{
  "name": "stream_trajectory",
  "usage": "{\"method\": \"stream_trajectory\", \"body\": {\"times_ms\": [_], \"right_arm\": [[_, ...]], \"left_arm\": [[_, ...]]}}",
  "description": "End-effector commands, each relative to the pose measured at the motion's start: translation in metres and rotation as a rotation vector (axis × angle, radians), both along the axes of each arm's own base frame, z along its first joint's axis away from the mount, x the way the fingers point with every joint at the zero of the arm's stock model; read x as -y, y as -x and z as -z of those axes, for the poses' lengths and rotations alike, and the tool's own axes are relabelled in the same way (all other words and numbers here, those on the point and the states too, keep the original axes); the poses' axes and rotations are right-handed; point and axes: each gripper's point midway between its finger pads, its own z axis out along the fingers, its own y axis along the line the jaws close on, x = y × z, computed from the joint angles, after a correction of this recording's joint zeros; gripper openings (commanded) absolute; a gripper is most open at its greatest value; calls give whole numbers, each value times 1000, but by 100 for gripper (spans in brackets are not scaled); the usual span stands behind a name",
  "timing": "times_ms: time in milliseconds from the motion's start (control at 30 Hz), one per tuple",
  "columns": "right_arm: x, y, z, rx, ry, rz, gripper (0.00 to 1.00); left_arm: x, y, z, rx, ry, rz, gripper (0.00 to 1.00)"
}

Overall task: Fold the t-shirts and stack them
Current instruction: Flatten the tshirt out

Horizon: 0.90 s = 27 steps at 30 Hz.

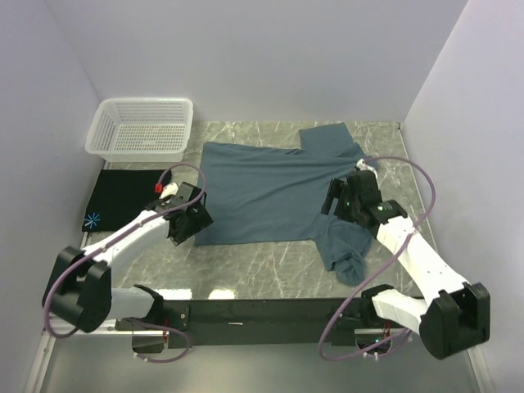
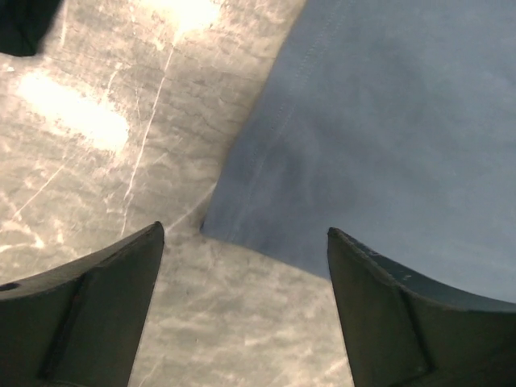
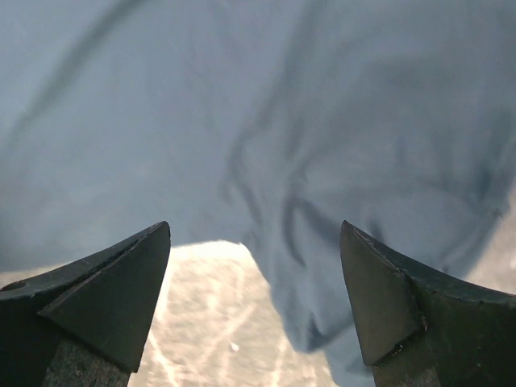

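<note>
The slate-blue t-shirt (image 1: 266, 192) lies spread flat on the marble table (image 1: 246, 262), one sleeve at the back right and the other bunched near the front right (image 1: 344, 250). A black t-shirt (image 1: 123, 196) with a light-blue starburst (image 1: 92, 219) lies folded at the left. My left gripper (image 1: 192, 223) hovers open at the blue shirt's front-left corner. In the left wrist view that corner (image 2: 242, 218) sits between the spread fingers of the gripper (image 2: 246, 234). My right gripper (image 1: 337, 201) is open over the shirt's right side. In its wrist view, wrinkled blue cloth (image 3: 322, 242) lies between the fingers of the gripper (image 3: 255, 230).
A white lattice basket (image 1: 143, 127) stands at the back left, just behind the black shirt. Grey walls close in the table on three sides. A black rail (image 1: 262, 311) with the arm bases runs along the near edge.
</note>
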Motion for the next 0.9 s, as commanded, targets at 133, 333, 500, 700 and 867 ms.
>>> {"method": "stream_trajectory", "body": {"times_ms": [133,333,500,700,867], "right_arm": [[16,23,11,22,38,25,91],[18,31,18,9,45,21,91],[21,30,17,11,63,26,91],[18,30,24,7,51,20,91],[21,32,27,6,60,26,91]], "left_arm": [[9,-10,17,-58,-47,14,80],[10,-2,28,-119,-86,36,78],[5,9,42,-200,-140,51,77],[5,11,52,-253,-183,73,73],[2,26,66,-310,-201,71,61]]}}
